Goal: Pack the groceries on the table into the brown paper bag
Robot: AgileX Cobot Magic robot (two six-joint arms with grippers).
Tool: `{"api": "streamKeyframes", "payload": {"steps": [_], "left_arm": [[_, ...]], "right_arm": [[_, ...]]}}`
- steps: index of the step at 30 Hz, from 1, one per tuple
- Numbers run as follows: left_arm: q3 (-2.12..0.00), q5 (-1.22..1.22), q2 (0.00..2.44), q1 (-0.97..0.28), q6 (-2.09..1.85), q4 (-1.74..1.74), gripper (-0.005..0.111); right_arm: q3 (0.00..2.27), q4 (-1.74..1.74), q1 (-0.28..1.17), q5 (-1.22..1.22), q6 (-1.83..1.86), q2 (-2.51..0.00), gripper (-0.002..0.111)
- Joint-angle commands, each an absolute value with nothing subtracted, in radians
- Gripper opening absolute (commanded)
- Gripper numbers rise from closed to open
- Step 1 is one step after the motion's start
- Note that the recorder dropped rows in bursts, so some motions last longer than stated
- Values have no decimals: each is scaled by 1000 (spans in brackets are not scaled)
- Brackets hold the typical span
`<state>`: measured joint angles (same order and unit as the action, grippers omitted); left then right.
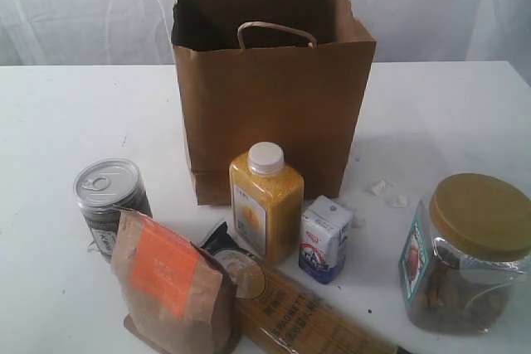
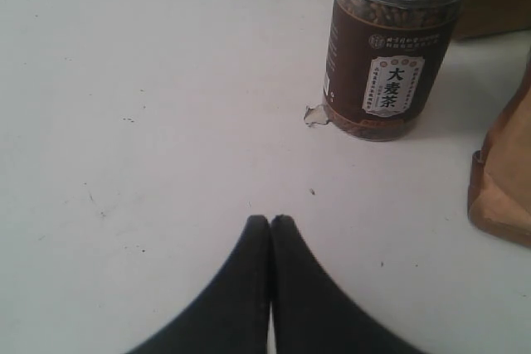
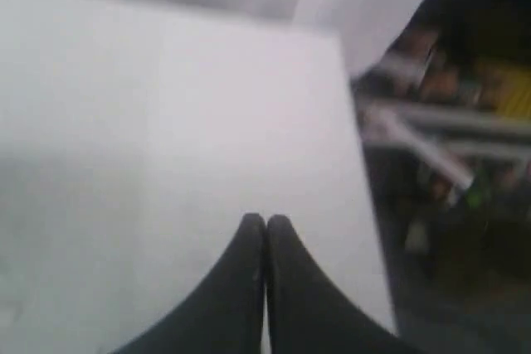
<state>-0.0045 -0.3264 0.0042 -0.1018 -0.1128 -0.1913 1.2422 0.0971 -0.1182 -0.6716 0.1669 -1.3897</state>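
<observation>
Hovering over the desk [image 2: 124, 122], left pincer [image 2: 270, 220] and right pincer [image 3: 265, 220] sit closed, empty; spaghetti [image 1: 307, 317] lies flat, slanting near-right.

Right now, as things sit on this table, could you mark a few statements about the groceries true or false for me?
1. The brown paper bag stands upright and open behind the groceries. True.
2. The yellow bottle lies on its side. False: it stands upright, white cap on top.
3. The spaghetti packet lies flat on the table. True.
4. The gold-lidded jar is inside the bag. False: it stands on the table, out to the right.
5. The silver-topped can is right of the carton. False: it is left of the carton, next to the brown pouch.
</observation>
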Motion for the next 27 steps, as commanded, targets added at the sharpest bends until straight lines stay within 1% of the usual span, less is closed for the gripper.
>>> {"api": "streamKeyframes", "payload": {"steps": [1,5,9,12,14,16,18,20,21,22,24,26,27], "left_arm": [[0,-334,0,-106,-109,-200,0],[0,-334,0,-106,-109,-200,0],[0,-334,0,-106,-109,-200,0],[0,-334,0,-106,-109,-200,0],[0,-334,0,-106,-109,-200,0],[0,-334,0,-106,-109,-200,0],[0,-334,0,-106,-109,-200,0],[0,-334,0,-106,-109,-200,0],[0,-334,0,-106,-109,-200,0],[0,-334,0,-106,-109,-200,0],[0,-334,0,-106,-109,-200,0],[0,-334,0,-106,-109,-200,0],[0,-334,0,-106,-109,-200,0]], "right_arm": [[1246,-14,-121,-1013,183,-1448,0],[1246,-139,-121,-1221,222,-1431,0],[1246,-383,-98,-1221,325,-1370,0],[1246,-504,-31,-1221,429,-1322,0],[1246,-465,34,-1221,446,-1299,0],[1246,-354,119,-1221,444,-1292,0],[1246,-234,185,-1221,449,-1306,4],[1246,-183,229,-1221,497,-1308,17],[1246,-185,245,-1221,514,-1308,31],[1246,-186,251,-1221,514,-1308,39],[1243,-185,261,-1221,514,-1308,69],[1243,-166,261,-1221,514,-1308,90],[1243,-159,261,-1221,514,-1308,95]]}}
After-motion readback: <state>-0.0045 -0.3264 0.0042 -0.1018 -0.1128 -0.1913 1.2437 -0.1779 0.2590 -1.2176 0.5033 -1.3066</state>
